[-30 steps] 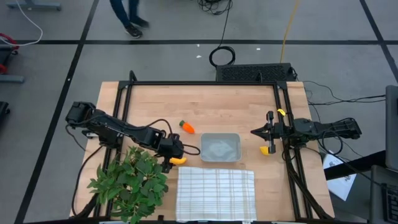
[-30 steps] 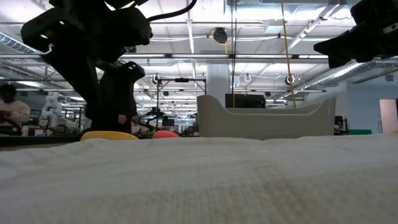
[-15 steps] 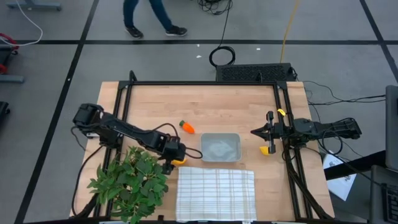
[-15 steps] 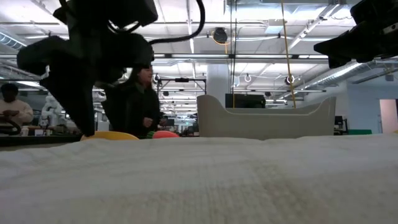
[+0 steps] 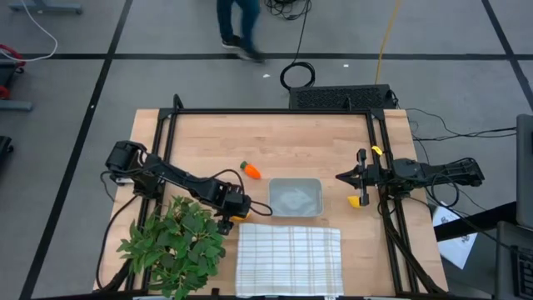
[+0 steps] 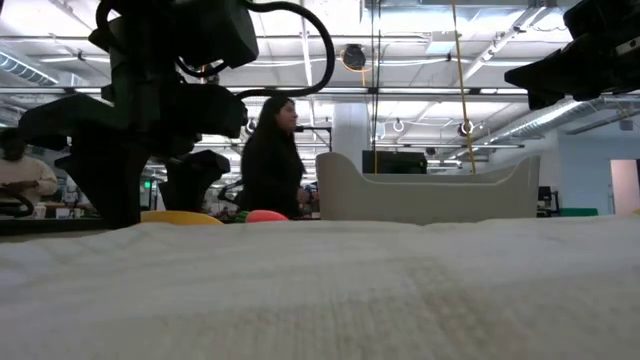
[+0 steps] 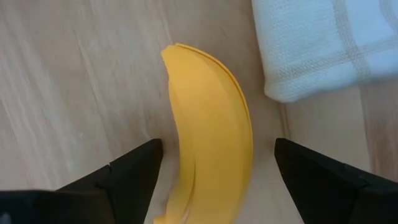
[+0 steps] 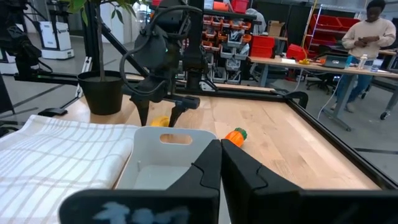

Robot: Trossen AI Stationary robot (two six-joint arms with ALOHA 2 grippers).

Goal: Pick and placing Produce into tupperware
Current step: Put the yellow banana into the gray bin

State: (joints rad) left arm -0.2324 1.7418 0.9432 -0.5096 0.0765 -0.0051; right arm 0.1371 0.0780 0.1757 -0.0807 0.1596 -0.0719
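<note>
Smooth banana (image 7: 211,134), woven cloth (image 7: 323,43), wood table (image 7: 74,81).

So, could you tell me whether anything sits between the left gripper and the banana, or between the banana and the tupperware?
Nothing visible does. The left gripper is open with a finger on either side of the banana. The cloth lies beside that stretch, not across it, and the table up to the tupperware looks bare.

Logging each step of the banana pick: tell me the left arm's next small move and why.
Probably lower a little and shut on the banana. The left claw is open, with a finger on each side of the fruit, which lies on the table beside the cloth. The tupperware holds no produce yet.
</note>
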